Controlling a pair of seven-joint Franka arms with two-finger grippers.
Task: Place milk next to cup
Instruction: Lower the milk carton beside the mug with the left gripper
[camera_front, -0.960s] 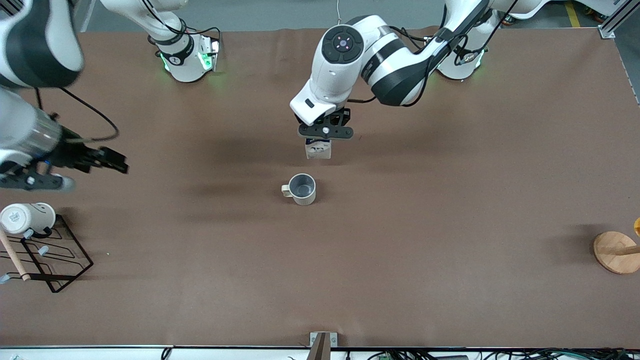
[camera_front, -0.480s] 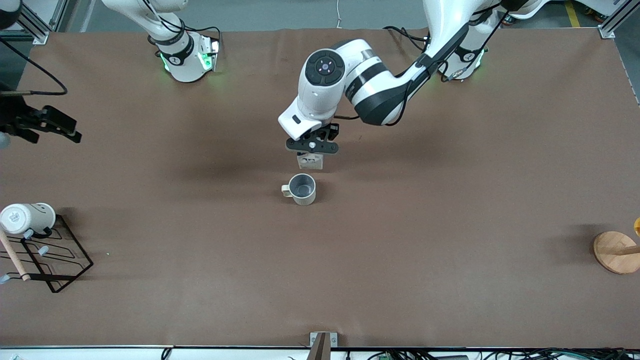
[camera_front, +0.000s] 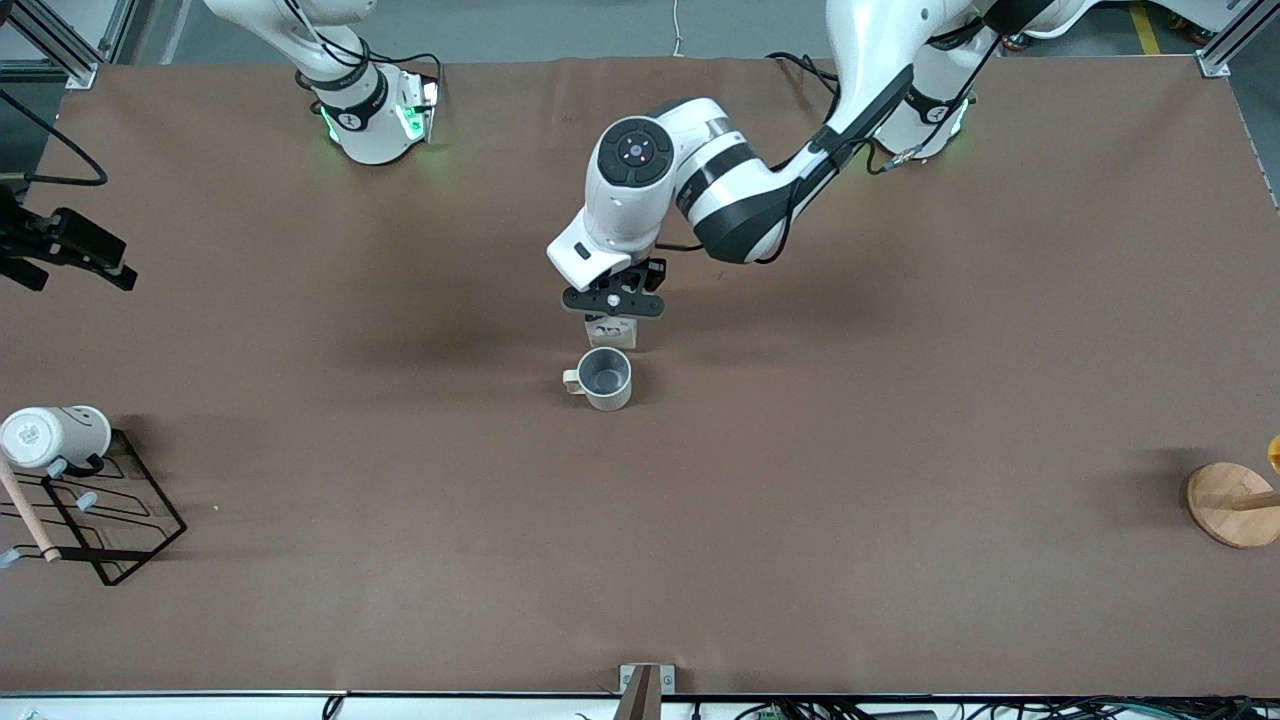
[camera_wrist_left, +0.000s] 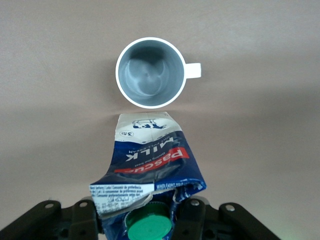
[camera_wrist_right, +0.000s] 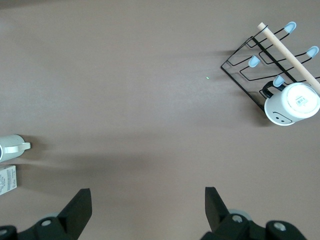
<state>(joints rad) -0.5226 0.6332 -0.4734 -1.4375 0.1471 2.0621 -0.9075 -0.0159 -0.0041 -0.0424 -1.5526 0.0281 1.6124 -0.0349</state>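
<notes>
The beige cup (camera_front: 603, 378) with a grey inside stands mid-table; it also shows in the left wrist view (camera_wrist_left: 150, 72). My left gripper (camera_front: 612, 303) is shut on the top of the milk carton (camera_front: 610, 332), dark blue and white with a green cap (camera_wrist_left: 148, 226). The milk (camera_wrist_left: 150, 160) is upright, right beside the cup, on the side farther from the front camera. I cannot tell whether it rests on the table. My right gripper (camera_front: 70, 255) is open and empty at the right arm's end of the table, its fingers (camera_wrist_right: 80, 207) wide apart.
A black wire rack (camera_front: 95, 515) with a wooden stick and a white cup (camera_front: 55, 436) lying on it sits at the right arm's end. A round wooden stand (camera_front: 1232, 503) sits at the left arm's end. The brown table mat (camera_front: 800, 480) spreads all around.
My left gripper has carried the milk toward the cup, from a gap away to right beside it. My right arm has drawn back toward its end of the table.
</notes>
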